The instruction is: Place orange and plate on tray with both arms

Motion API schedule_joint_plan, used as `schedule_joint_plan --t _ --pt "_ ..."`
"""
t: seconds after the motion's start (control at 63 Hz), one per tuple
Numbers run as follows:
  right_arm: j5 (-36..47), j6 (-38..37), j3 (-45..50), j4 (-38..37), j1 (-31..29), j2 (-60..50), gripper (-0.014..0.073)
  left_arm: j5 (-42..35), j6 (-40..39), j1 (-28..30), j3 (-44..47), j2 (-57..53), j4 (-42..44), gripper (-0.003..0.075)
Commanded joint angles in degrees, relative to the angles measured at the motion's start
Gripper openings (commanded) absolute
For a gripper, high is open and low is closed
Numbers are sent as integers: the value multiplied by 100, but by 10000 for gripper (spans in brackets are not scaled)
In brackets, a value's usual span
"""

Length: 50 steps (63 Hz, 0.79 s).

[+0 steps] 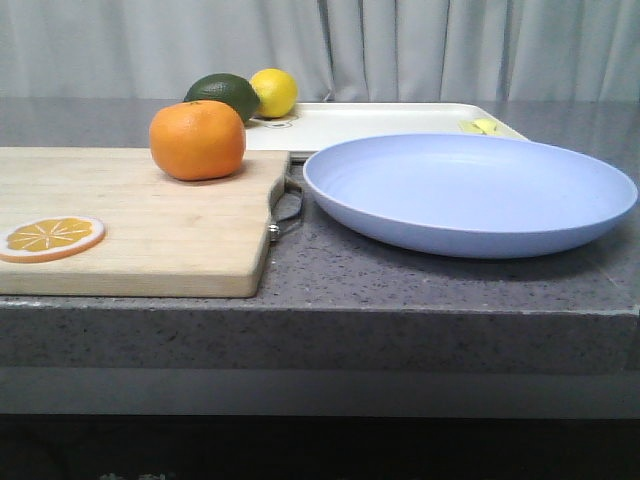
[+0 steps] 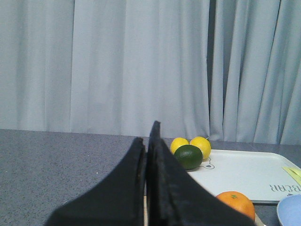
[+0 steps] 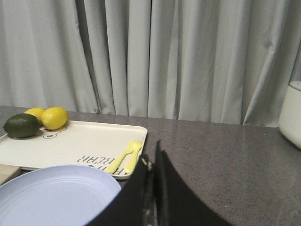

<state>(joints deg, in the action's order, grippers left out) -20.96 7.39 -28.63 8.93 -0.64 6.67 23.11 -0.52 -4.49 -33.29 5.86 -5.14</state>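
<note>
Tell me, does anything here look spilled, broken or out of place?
Nothing stands out. The orange sits whole on the cutting board with an orange slice, the plate lies flat on the table, and the tray holds lemons, a lime and yellow cutlery.

a wooden cutting board point(image 1: 140, 225) lies near left with an orange slice point(image 1: 52, 238) on it. far behind sit a dark green lime point(image 1: 226, 93), two lemons point(image 3: 54, 117) and yellow cutlery point(image 3: 126, 157).
</note>
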Motion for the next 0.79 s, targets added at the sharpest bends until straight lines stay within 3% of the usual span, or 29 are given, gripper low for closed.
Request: schedule_joint_plan --t 0.0,0.143,0.429,0.778 --pt "89 56 -584 6 -28 596 -68 -17 -20 -35 -569 488 -3 -17" --pt "-344 56 -1127 6 -28 1423 -68 513 -20 -35 -1071 1199 -3 -17" --pt "-571 56 -1226 6 -28 2777 -68 636 -20 -35 -1070 2157 -3 -17" --pt "-1078 56 -1226 6 -28 3664 -62 627 -20 -35 -1070 2760 13 -17"
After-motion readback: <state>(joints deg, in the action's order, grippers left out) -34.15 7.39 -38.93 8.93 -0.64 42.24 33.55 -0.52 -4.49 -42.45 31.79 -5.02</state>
